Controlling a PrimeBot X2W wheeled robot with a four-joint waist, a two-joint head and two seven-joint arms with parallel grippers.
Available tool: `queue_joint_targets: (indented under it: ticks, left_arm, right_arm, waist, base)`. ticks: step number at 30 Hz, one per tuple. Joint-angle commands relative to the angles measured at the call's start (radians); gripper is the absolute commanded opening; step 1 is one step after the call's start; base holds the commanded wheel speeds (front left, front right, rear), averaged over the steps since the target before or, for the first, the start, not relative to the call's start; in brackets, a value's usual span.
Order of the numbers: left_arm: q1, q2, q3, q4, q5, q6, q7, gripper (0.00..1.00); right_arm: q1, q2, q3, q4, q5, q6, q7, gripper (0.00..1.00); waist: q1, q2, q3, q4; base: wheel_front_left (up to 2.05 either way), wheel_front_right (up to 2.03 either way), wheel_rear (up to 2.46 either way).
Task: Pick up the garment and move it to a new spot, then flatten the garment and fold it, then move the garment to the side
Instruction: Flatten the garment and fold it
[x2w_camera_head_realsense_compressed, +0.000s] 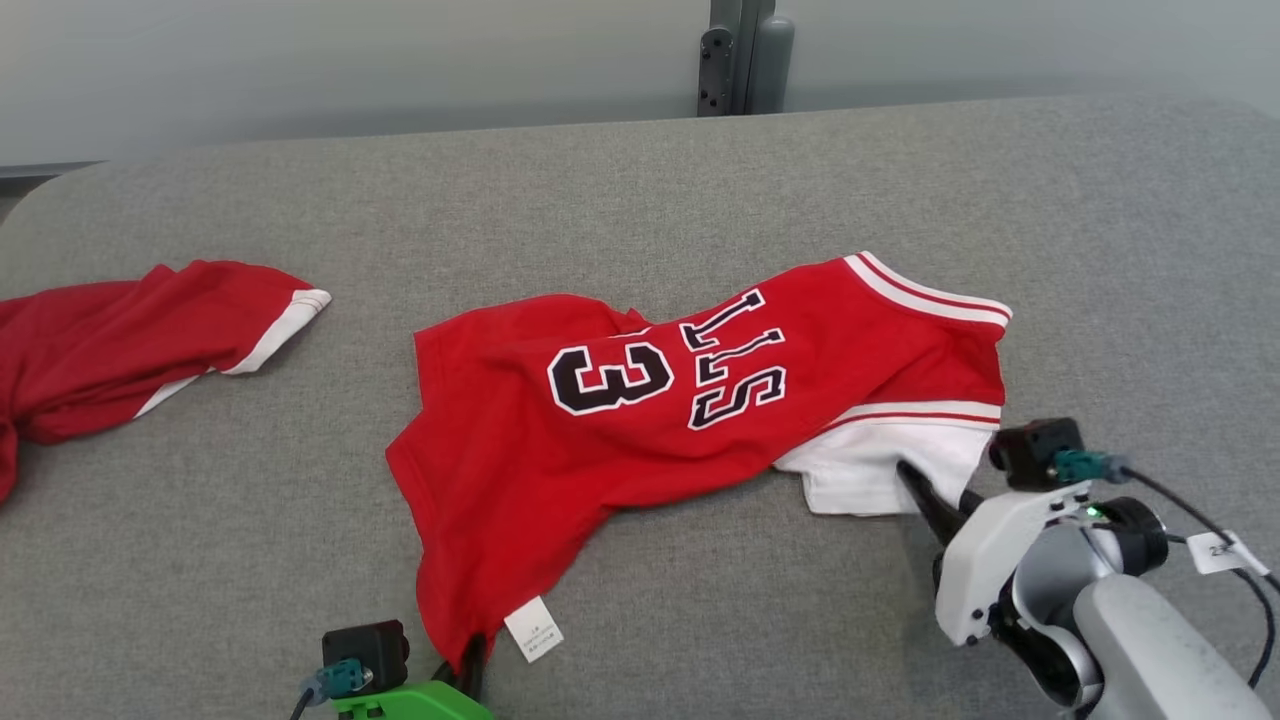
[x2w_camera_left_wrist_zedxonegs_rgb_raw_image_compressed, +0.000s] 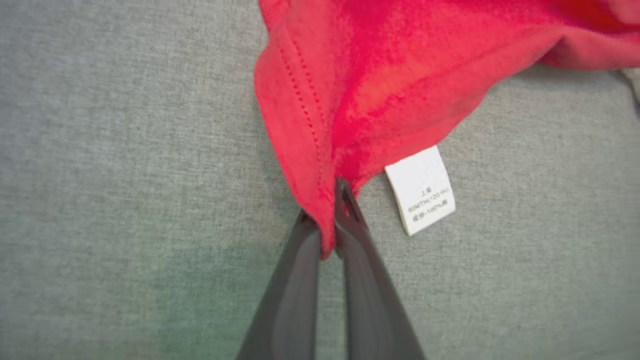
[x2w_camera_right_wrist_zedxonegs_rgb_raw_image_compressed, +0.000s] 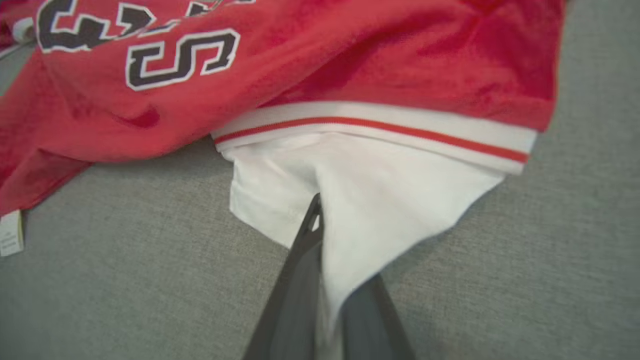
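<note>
A red jersey (x2w_camera_head_realsense_compressed: 640, 400) numbered 3 lies crumpled and face up on a grey surface (x2w_camera_head_realsense_compressed: 700, 200). The robot's left hand (x2w_camera_left_wrist_zedxonegs_rgb_raw_image_compressed: 325, 205) is pressed together on the jersey's red hem corner, just beside a white care label (x2w_camera_left_wrist_zedxonegs_rgb_raw_image_compressed: 421, 190). At the jersey's opposite end, the right hand (x2w_camera_right_wrist_zedxonegs_rgb_raw_image_compressed: 330, 225) pinches the white section (x2w_camera_right_wrist_zedxonegs_rgb_raw_image_compressed: 380, 200) below the red-and-white striped trim, cloth draped over one finger. A second red garment (x2w_camera_head_realsense_compressed: 130, 340) lies well apart from the jersey, off its left side.
</note>
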Motion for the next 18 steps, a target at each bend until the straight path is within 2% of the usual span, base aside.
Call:
queue_joint_targets:
  ticks: [1, 6, 8, 11, 14, 18]
  left_arm:
    - [0.019, 0.005, -0.002, -0.023, -0.013, -0.008, 0.008, 0.0]
    - [0.077, 0.052, 0.033, -0.271, -0.058, -0.021, 0.051, 0.0]
    - [0.099, 0.088, 0.055, -0.417, -0.078, -0.021, 0.089, 0.0]
    - [0.081, 0.141, 0.097, -0.623, -0.095, -0.013, 0.155, 0.0]
    - [-0.005, 0.185, 0.143, -0.772, -0.127, -0.011, 0.228, 0.0]
    - [-0.234, 0.235, 0.181, -0.83, -0.177, -0.024, 0.339, 0.0]
  right_arm:
    - [0.017, -0.015, -0.015, -0.038, 0.039, -0.001, -0.003, 0.0]
    - [0.076, -0.093, -0.101, -0.317, 0.232, -0.001, 0.046, 0.0]
    - [0.108, -0.136, -0.169, -0.452, 0.288, -0.001, 0.081, 0.0]
    - [0.12, -0.168, -0.275, -0.623, 0.357, 0.0, 0.134, 0.0]
    - [0.061, -0.191, -0.377, -0.716, 0.405, 0.0, 0.195, 0.0]
    - [-0.111, -0.209, -0.476, -0.72, 0.434, 0.0, 0.279, 0.0]
  waist:
    - [0.0, 0.0, -0.015, -0.006]
    - [0.0, 0.0, -0.041, -0.018]
    - [0.0, 0.0, -0.043, -0.024]
    - [0.0, 0.0, -0.033, -0.034]
    - [0.0, 0.0, -0.002, -0.041]
    - [0.0, 0.0, 0.072, -0.042]
  base:
    - [0.0, 0.0, 0.0]
    - [0.0, 0.0, 0.0]
    - [0.0, 0.0, 0.0]
    - [0.0, 0.0, 0.0]
    - [0.0, 0.0, 0.0]
    - [0.0, 0.0, 0.0]
